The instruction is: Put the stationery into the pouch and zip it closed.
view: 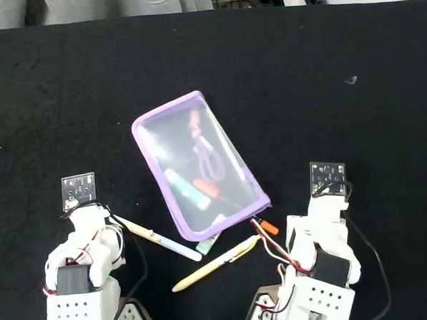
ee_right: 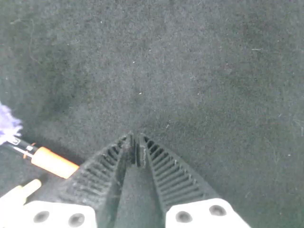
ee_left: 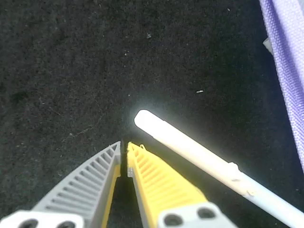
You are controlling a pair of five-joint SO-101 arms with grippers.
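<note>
left tool (ee_left: pixel 124 145) closed, right tool (ee_right: pixel 135 137) closed, empty

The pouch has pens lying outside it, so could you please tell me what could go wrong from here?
The left gripper is shut right beside the white pen; coming down like that, it might roll the pen away. The pouch lies loose on the table, so pushing a pen in with nothing holding it may slide it. The orange marker sits at the pouch's near edge, where the opening seems to be, and could foul the zip.
</note>
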